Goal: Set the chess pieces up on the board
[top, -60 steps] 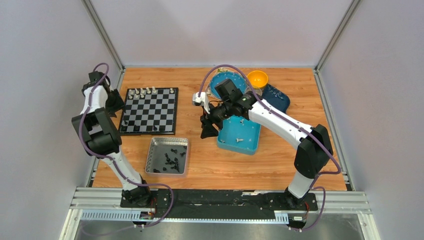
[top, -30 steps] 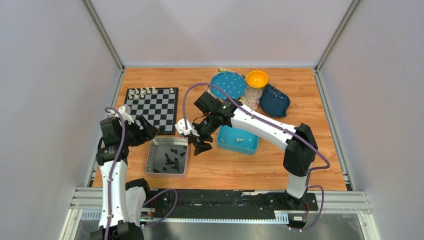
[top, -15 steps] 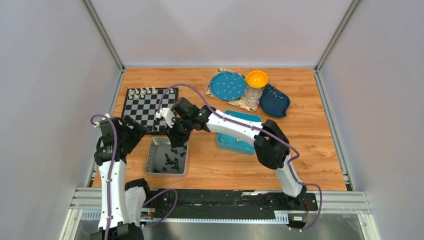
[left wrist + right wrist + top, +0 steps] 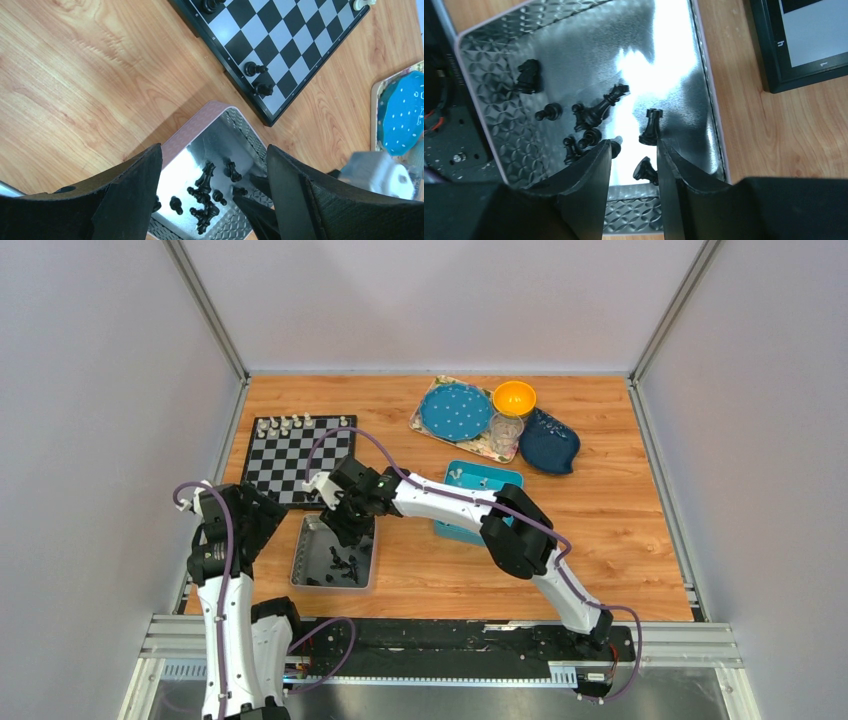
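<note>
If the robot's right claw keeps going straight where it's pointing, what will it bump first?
Probably a black chess piece in the silver tray, just ahead of the right gripper, whose jaws stand apart. If it misses that, it meets the tray floor. Depth is hard to judge here.

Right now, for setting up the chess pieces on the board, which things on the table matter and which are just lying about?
For the job: board; cream pieces on its far row; black pieces in the silver tray; teal tray, seemingly holding pale pieces.

Lying about: spotted plate; orange bowl; clear glass; dark blue dish.
</note>
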### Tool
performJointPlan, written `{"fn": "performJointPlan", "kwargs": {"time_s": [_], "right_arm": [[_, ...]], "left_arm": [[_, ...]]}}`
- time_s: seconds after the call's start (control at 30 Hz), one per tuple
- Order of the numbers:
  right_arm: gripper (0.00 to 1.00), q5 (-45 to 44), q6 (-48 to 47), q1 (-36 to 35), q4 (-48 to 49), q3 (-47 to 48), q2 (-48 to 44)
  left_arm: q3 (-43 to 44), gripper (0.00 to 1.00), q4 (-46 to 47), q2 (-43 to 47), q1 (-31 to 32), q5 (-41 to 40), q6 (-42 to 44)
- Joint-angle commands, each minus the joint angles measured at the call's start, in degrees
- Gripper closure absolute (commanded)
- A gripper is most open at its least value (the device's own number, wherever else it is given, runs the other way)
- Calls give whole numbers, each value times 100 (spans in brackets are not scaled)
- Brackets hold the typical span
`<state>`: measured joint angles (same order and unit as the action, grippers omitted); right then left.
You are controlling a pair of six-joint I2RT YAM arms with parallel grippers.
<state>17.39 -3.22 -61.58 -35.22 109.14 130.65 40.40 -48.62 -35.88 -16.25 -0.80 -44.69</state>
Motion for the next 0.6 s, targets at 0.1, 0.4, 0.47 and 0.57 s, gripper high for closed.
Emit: {"fn": "performJointPlan", "kwargs": {"time_s": [0.1, 0.4, 0.47, 0.57], "right_arm": [[58, -455, -3, -91, -72, 414, 189], [58, -473, -56, -170, -143, 485, 365], [58, -499, -73, -179, -152, 476, 373], [59, -552, -91, -179, -169, 459, 408]], "left_arm": [[-138, 17, -121, 309, -1, 45, 48], [-208, 17, -104, 424, 17, 247, 135], [-200, 17, -95, 433, 17, 247, 144], [-199, 17, -86, 424, 25, 256, 153]]}}
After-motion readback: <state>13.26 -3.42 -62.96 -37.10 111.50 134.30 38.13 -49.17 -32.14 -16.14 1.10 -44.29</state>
